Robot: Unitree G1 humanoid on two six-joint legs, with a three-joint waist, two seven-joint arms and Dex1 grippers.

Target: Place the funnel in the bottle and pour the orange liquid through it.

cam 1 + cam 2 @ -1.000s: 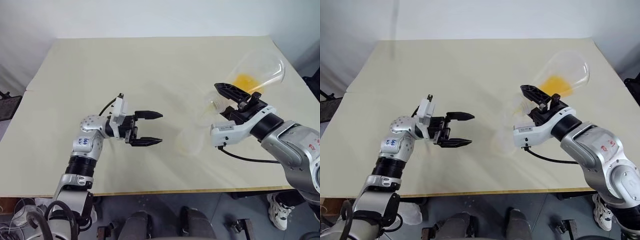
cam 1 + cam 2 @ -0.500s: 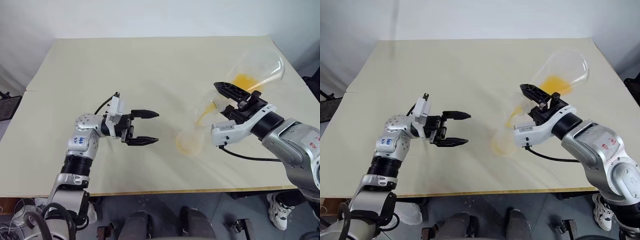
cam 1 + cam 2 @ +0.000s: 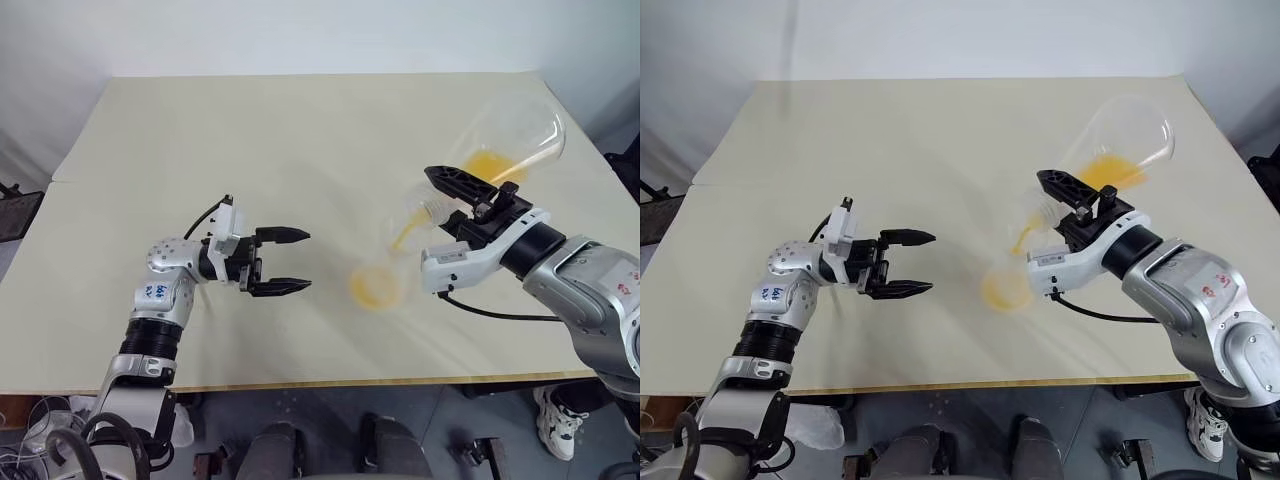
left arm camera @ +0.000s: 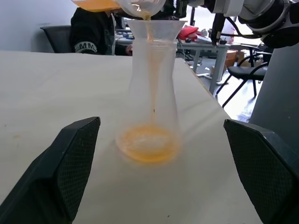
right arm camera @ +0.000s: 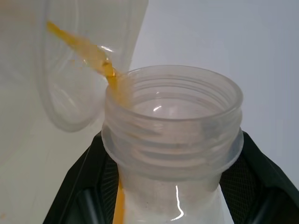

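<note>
- Your right gripper (image 3: 452, 200) is clamped on the neck of a large clear conical flask (image 3: 505, 140), which it holds tipped over with its wide base raised toward the far right of the table (image 3: 300, 130) and its mouth pointing down and to the left.
- In the right wrist view you see that flask's threaded mouth between the two black fingers (image 5: 91, 186), with a thin orange stream running over its lip.
- The orange liquid (image 3: 487, 161) still pools inside the tilted flask, and the stream from it (image 3: 403, 236) falls toward the bottle.
- The bottle (image 4: 150, 100) stands upright on the table, between your two grippers, just left of and below the flask's mouth.
- The funnel (image 4: 154, 29) sits in the bottle's neck; in the left wrist view the stream enters it and runs down inside the bottle.
- A shallow round layer of orange already lies on the bottle's base (image 3: 374, 288).
- Your left gripper (image 3: 288, 262) hangs just above the table, left of the bottle, pointing at it, jaws spread wide and holding nothing; it is near the bottle but clear of it.
- Beyond the table edge in the left wrist view you can see a person in dark clothing (image 4: 93, 32), desks and chairs.
</note>
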